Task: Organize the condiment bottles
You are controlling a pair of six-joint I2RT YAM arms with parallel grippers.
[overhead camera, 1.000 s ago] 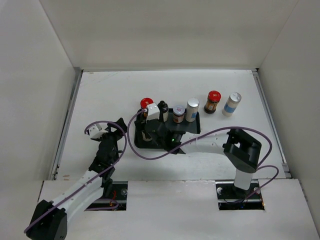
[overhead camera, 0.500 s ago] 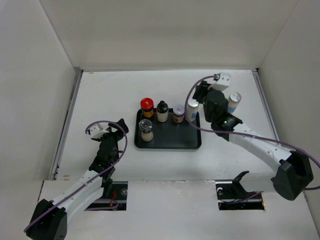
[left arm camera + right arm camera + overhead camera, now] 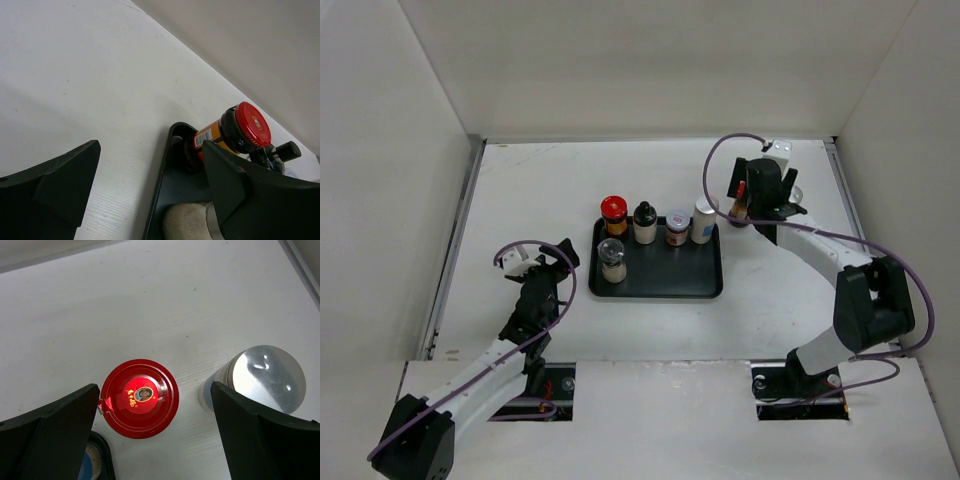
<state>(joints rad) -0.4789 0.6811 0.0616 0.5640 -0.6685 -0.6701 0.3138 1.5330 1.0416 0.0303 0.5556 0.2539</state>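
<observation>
White table (image 3: 530, 190) between pale walls. Five bottles stand upright, caps upward, in the black tray (image 3: 670, 285): a red-capped jar (image 3: 613, 214), black-capped bottle (image 3: 645, 222), brown jar (image 3: 677, 228) and white cylinder (image 3: 704, 220) along its far side, and a pale-lidded jar (image 3: 611, 261) nearer. To the right, a second red-capped jar (image 3: 139, 398) and a silver-capped cylinder (image 3: 264, 378) stand on the table, seen end-on; from above, the arm largely hides them. Right pincer (image 3: 154, 390) released, fingers straddling the second red-capped jar. Left pincer (image 3: 150, 150) released, empty, left of the tray.
</observation>
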